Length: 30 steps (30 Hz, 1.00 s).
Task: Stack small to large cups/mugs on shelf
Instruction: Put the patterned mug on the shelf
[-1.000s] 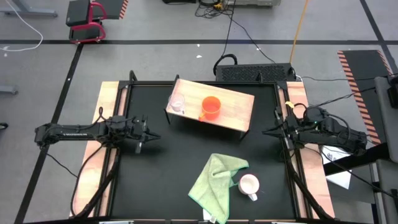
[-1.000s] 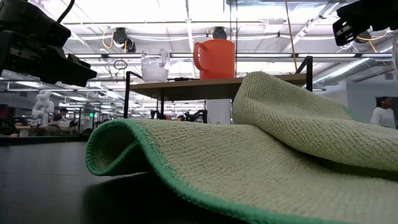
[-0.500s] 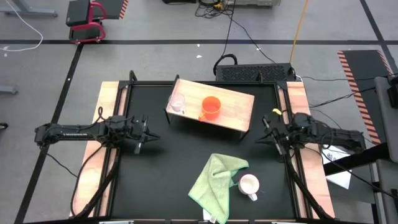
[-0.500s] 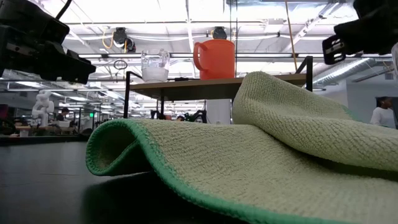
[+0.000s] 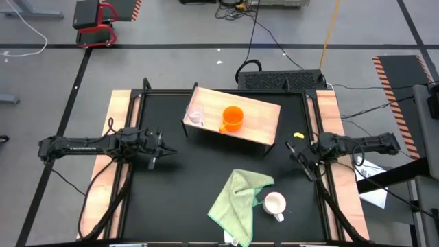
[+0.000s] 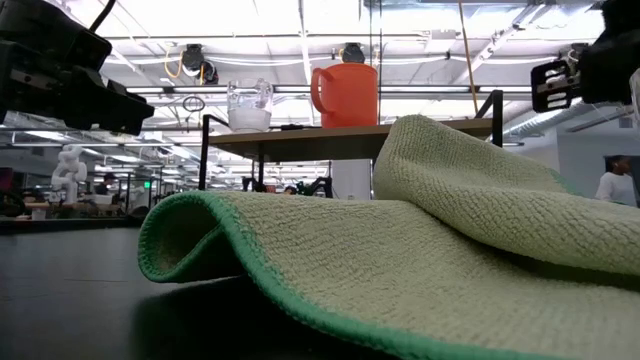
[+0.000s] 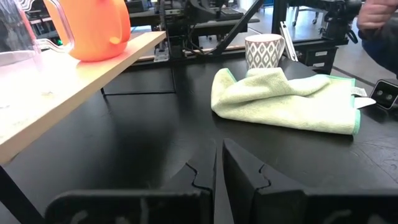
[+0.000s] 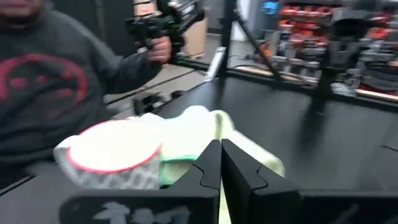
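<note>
While both of our arms are hanging over the black tabletop [image 5: 206,165], we are holding nothing in either claw. Our right gripper [image 5: 296,151] is hovering near the table's right edge with its fingers [image 8: 211,165] pressed together and empty. Ahead of it and slightly lower on the table, the white mug [image 5: 275,203] is standing upright, its patterned side and red rim showing just past our fingertips in the right wrist view [image 8: 112,158]. The light green cloth [image 5: 238,195] is lying crumpled right beside that mug, touching it, between the mug and the table's middle.

Our left gripper [image 5: 162,149] is waiting over the left part of the table, its fingers [image 7: 239,168] nearly pressed together with only a thin slit between them and nothing pinched.

Beyond both claws, toward the far side of the table, the shelf [image 5: 254,116] is standing on its dark legs. On it the orange mug [image 5: 232,118] is sitting upright, handle turned toward the clear glass cup [image 5: 195,115], which is standing just beside it on the shelf's left end. A person in a dark sweatshirt [image 8: 43,81] is showing behind the table in the right wrist view.
</note>
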Each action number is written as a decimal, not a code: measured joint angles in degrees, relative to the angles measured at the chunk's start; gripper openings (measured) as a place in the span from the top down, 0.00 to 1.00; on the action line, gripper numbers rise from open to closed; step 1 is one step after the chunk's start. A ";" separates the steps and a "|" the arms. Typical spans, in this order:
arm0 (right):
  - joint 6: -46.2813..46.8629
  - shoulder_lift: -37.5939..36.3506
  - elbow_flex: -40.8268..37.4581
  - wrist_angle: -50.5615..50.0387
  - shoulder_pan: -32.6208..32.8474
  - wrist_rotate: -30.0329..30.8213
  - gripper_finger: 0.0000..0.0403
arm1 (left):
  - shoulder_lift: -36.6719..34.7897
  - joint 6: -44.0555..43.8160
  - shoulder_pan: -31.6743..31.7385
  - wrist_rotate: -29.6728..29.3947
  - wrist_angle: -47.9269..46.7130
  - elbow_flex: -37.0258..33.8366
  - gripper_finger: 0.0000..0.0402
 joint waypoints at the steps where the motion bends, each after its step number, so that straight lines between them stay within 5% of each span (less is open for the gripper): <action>1: -0.01 0.01 -0.35 0.87 1.30 0.02 1.00 | -0.02 0.02 0.00 0.00 -0.02 0.00 0.92; 13: 0.04 3.75 -5.06 7.53 13.96 7.61 1.00 | 0.00 -0.24 -0.02 -0.02 0.28 0.00 0.92; 30: -0.47 28.69 -5.25 30.96 25.33 15.08 1.00 | -0.01 -0.54 -0.02 -0.04 0.34 0.00 0.92</action>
